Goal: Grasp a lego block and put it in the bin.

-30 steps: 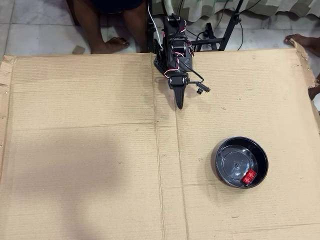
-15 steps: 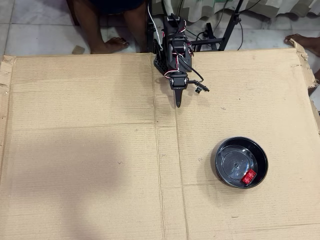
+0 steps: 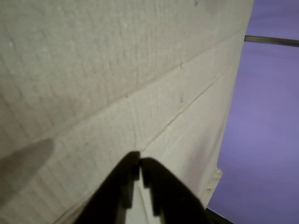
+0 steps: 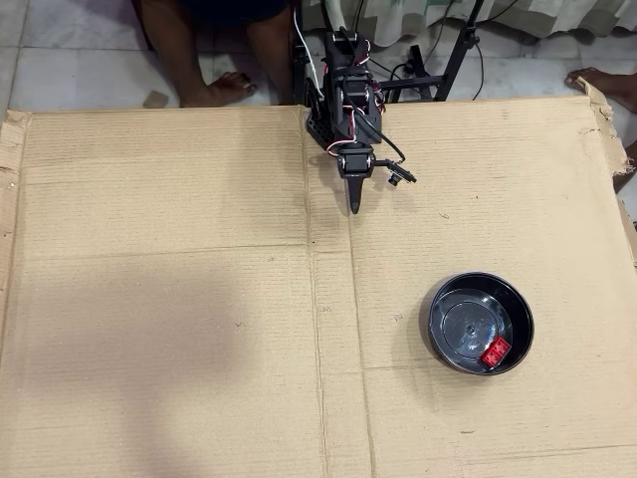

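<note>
Standing at the table edge, reading the overhead view from left to right: the left half of the cardboard sheet (image 4: 159, 299) is bare apart from a broad soft shadow. Near the top centre the arm (image 4: 345, 95) is folded back close to its base, and the gripper (image 4: 354, 206) points down the sheet, tips drawn to a single point. The wrist view confirms it: the two dark fingers (image 3: 159, 186) meet at their tips with only a thin sliver of light lower down, and nothing is between them, so the jaws are closed on nothing. Further right and lower sits the bin (image 4: 448, 289), a glossy black bowl, well apart from the gripper. The lego block (image 4: 495, 351) lies inside it, against the lower right of the wall, studs up as far as I can tell. Judgement: the placing looks done, and the step in hand is settling the arm at rest. To do that well, keep the jaws closed and the fingertips clear of the cardboard, hold the arm tucked over its base so no link swings toward the bowl, and stay away from the loose cable (image 4: 398, 171) just beside the wrist. The bowl looks light and would slide if nudged.
</note>
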Action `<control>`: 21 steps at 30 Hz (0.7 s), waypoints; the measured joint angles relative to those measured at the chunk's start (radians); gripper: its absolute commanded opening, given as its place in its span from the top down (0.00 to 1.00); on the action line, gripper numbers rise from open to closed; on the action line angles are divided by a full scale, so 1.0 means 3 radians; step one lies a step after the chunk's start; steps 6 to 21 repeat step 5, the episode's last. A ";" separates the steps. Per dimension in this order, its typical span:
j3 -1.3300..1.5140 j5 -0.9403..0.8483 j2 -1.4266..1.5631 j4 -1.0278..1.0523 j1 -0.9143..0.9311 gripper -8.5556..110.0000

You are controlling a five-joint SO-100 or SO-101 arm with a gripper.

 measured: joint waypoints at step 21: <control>0.0000 0.0000 0.0000 0.0000 0.0000 0.93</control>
